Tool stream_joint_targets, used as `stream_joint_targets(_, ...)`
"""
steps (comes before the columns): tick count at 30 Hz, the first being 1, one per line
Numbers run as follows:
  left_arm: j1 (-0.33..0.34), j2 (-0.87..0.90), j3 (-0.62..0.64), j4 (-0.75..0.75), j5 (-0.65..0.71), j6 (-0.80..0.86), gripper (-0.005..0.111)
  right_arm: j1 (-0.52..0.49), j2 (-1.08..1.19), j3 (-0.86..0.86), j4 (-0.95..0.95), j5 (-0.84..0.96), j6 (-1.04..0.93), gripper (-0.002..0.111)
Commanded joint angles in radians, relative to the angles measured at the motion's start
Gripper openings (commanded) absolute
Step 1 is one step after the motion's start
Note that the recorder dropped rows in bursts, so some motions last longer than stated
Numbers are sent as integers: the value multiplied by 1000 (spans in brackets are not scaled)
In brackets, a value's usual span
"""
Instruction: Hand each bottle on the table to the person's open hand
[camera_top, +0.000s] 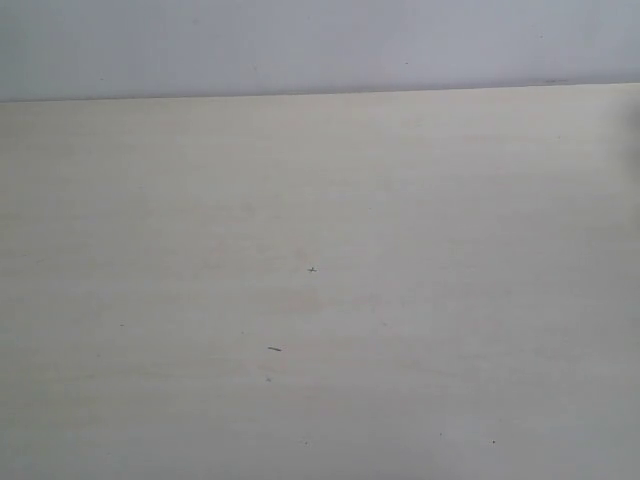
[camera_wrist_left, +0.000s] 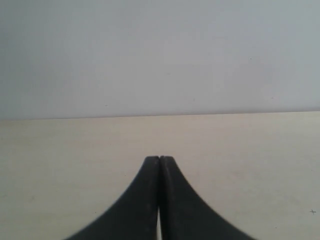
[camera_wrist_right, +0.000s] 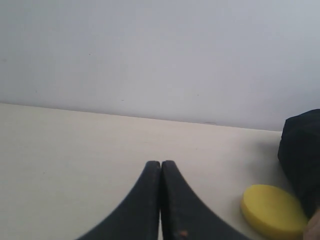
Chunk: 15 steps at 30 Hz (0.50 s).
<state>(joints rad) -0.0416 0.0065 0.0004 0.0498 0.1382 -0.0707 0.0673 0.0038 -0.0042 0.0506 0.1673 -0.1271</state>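
The pale beige table (camera_top: 320, 200) fills the exterior view, and no bottle, hand or gripper shows there. In the left wrist view my left gripper (camera_wrist_left: 159, 158) is shut, its black fingers pressed together over bare tabletop with nothing between them. My right gripper (camera_wrist_right: 160, 162) is shut and empty too. Beside it in the right wrist view a round yellow object (camera_wrist_right: 272, 210) lies on the table, cut off by the frame; no red cap shows, so I cannot tell if it is the yellow bottle. The other bottles and the open hand are out of view.
A black mass (camera_wrist_right: 301, 152) sits at the edge of the right wrist view just behind the yellow object, with a sliver of skin tone (camera_wrist_right: 316, 227) in the corner. A grey wall (camera_top: 320, 45) rises behind the table's far edge. A few dark specks (camera_top: 312, 269) dot the tabletop.
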Motion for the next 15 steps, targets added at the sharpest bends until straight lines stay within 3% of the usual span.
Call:
stream_joint_targets(1,1,-6,0,-4,1,-7,0,-14,-4,4,47,-41,0,0)
stream_joint_targets(15,1,-6,0,-4,1,-7,0,-14,-4,4,47,-41,0,0)
